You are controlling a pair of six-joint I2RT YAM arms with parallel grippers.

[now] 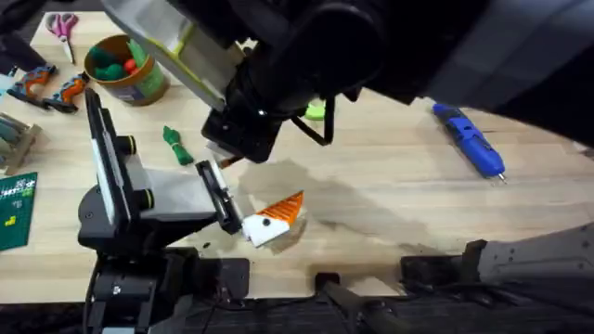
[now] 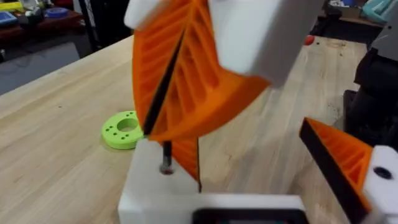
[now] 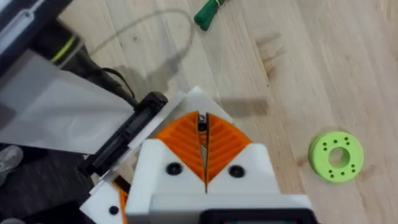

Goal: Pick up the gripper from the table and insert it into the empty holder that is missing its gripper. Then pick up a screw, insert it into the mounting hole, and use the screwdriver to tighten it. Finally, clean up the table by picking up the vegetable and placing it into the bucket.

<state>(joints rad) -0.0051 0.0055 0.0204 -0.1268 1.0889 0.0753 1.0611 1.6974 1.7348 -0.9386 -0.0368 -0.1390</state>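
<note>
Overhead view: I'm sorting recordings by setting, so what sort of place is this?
Probably a robotics workshop bench: a wooden table with a blue screwdriver, scissors, and a green circuit board at the edge.

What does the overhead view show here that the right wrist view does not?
Overhead alone: the screwdriver lying at the table's far right, the bucket at the far left holding toy pieces, and scissors beyond it. Right wrist alone: the right tool close up, its orange pads pressed together. Both: the vegetable and the bright green ring-shaped disc on the wooden table.
</note>
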